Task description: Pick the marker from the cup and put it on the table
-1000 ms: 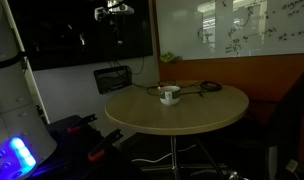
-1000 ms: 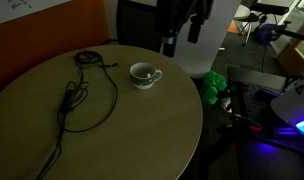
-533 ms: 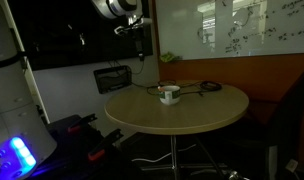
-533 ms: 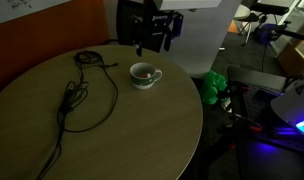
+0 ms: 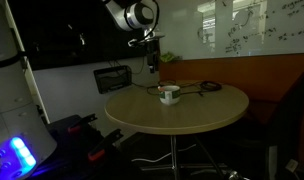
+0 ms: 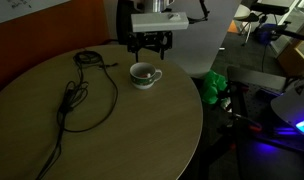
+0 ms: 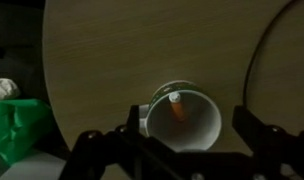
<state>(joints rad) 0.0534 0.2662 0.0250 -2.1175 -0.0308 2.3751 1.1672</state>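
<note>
- The marker (image 7: 177, 104) sits inside the cup (image 7: 206, 128), its white end leaning toward the rim. The wrist view shows it most clearly.
- It is probably light, stiff and smooth-barrelled, so a pinch at the very tip could let it slip or swing. The upper barrel, taken across its width and clear of the rim, looks the better hold.
- The cup, small and white, likely slides or tips if nudged. It stands on the table (image 6: 142, 135) near the far edge.
- The gripper (image 7: 177, 142) hovers above the cup, jaws spread wide with nothing between them.
- A dark cable (image 6: 77, 95) lies close to the cup.
</note>
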